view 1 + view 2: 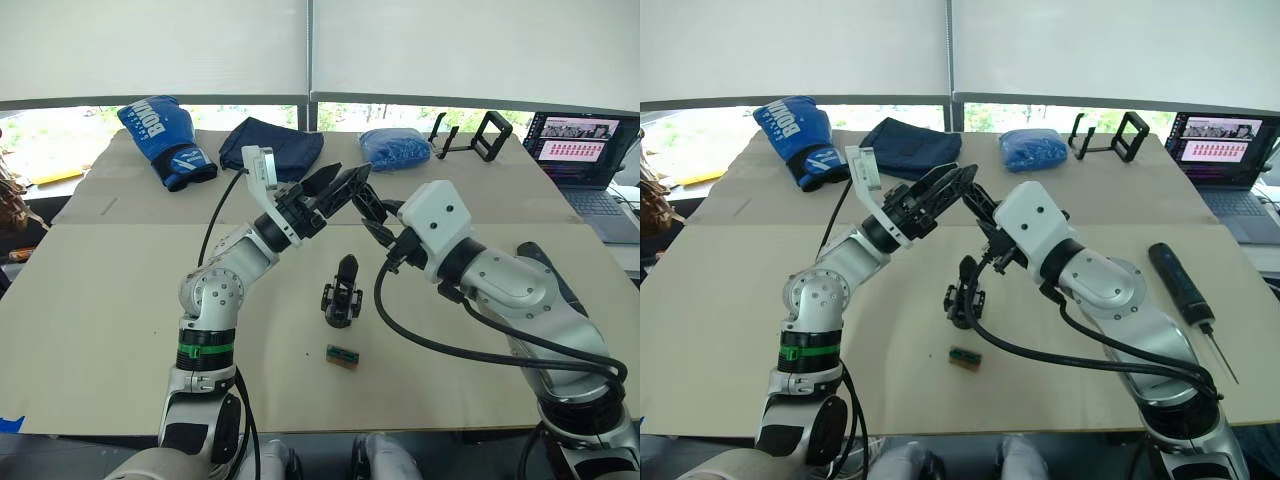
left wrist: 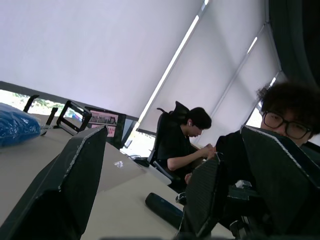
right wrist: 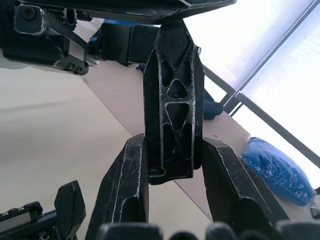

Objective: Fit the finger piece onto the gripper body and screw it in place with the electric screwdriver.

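Finger piece [image 3: 172,105], a flat black webbed part, is clenched between the two fingers of the right tool [image 3: 172,165], raised above the table [image 1: 120,330]. The left tool [image 1: 335,188] meets it in mid-air with its fingers spread on either side of the piece; it appears released, not yet gripping. Gripper body [image 1: 342,291] stands upright on the table directly below the two tools, a small green-and-black block [image 1: 342,356] near it toward the robot. Electric screwdriver [image 1: 1181,283] lies well apart by the robot's right side, untouched.

Judged step: a hand-over or regrasp of the piece. The receiving tool should close fully before the holding one lets go, with the mounting-hole end left free for seating on the body.
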`<state>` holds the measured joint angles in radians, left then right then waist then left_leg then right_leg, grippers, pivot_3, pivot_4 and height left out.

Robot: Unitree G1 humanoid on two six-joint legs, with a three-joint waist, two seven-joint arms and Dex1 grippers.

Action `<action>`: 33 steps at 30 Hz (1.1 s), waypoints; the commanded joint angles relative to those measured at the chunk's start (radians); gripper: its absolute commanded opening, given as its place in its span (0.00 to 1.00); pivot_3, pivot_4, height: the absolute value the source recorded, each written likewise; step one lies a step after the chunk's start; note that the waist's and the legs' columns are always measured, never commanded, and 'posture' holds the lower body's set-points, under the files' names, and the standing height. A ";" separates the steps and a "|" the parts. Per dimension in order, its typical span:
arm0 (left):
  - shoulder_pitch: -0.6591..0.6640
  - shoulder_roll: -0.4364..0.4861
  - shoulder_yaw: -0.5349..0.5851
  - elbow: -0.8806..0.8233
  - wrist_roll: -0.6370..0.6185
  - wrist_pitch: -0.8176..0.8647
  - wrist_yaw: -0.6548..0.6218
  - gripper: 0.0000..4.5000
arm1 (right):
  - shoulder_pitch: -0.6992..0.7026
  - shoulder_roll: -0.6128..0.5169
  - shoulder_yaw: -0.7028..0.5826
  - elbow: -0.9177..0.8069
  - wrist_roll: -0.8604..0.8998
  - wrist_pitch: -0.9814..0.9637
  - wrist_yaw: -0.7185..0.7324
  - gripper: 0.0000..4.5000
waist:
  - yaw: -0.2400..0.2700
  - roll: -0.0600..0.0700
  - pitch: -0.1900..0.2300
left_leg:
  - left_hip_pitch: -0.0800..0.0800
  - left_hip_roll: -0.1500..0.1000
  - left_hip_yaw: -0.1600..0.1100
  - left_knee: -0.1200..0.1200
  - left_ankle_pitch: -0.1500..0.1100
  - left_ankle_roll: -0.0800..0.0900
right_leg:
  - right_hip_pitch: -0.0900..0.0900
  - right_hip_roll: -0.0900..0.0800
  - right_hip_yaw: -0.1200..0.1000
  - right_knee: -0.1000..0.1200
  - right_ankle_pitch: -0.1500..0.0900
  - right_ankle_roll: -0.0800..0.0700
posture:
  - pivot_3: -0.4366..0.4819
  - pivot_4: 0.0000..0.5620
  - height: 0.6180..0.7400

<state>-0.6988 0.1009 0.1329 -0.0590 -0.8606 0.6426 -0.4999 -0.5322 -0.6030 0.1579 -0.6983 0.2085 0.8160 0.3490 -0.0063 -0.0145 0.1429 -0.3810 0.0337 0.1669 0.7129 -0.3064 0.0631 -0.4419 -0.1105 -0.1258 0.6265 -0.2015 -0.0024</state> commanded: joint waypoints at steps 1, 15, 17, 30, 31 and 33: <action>0.007 -0.015 -0.008 -0.052 -0.031 0.019 0.003 1.00 | -0.006 0.014 -0.015 -0.024 -0.025 -0.026 -0.007 0.25 | -0.002 0.000 0.000 | 0.000 0.000 0.000 0.000 0.000 0.000 | 0.000 0.000 0.000 0.000 0.000 0.000 | 0.48 0.27 1.00; 0.029 -0.047 0.001 -0.083 -0.058 0.010 0.020 0.00 | 0.005 0.026 -0.011 -0.006 -0.062 -0.038 0.020 0.25 | -0.005 0.000 0.000 | 0.000 0.000 0.000 0.000 0.000 0.000 | 0.000 0.000 0.000 0.000 0.000 0.000 | 0.48 0.27 1.00; 0.030 -0.052 0.005 -0.088 -0.061 0.000 0.016 0.00 | 0.007 0.024 -0.010 -0.004 -0.066 -0.040 0.030 0.25 | -0.005 0.000 0.000 | 0.000 0.000 0.000 0.000 0.000 0.000 | 0.000 0.000 0.000 0.000 0.000 0.000 | 0.48 0.27 1.00; 0.006 0.029 0.074 -0.058 -0.162 0.048 -0.072 0.00 | 0.053 -0.037 -0.285 0.022 0.174 -0.086 0.267 0.94 | -0.004 0.000 0.000 | 0.000 0.000 -0.001 0.000 0.000 0.000 | 0.001 0.000 0.000 -0.001 0.000 0.000 | 0.48 0.27 1.00; 0.000 0.052 0.074 -0.047 -0.168 0.061 -0.093 0.00 | 0.050 -0.039 -0.320 0.034 0.227 -0.068 0.295 0.99 | -0.004 0.000 0.000 | 0.000 0.000 -0.001 0.000 0.000 0.000 | 0.001 0.000 0.000 -0.001 0.000 0.000 | 0.48 0.27 1.00; -0.022 0.138 0.058 -0.007 -0.158 0.094 -0.192 0.00 | 0.006 -0.031 -0.410 0.087 0.412 0.053 0.331 0.99 | -0.005 -0.001 0.000 | 0.001 0.000 -0.001 0.000 0.000 0.000 | 0.002 0.001 0.000 -0.001 0.000 -0.001 | 0.48 0.27 1.00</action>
<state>-0.6809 0.1984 0.1974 -0.0728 -1.0068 0.7119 -0.6114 -0.4859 -0.6326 -0.1633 -0.6294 0.4890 0.8028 0.6483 -0.0111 -0.0151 0.1432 -0.3795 0.0337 0.1661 0.7130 -0.3064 0.0633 -0.4401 -0.1100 -0.1254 0.6261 -0.2009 -0.0035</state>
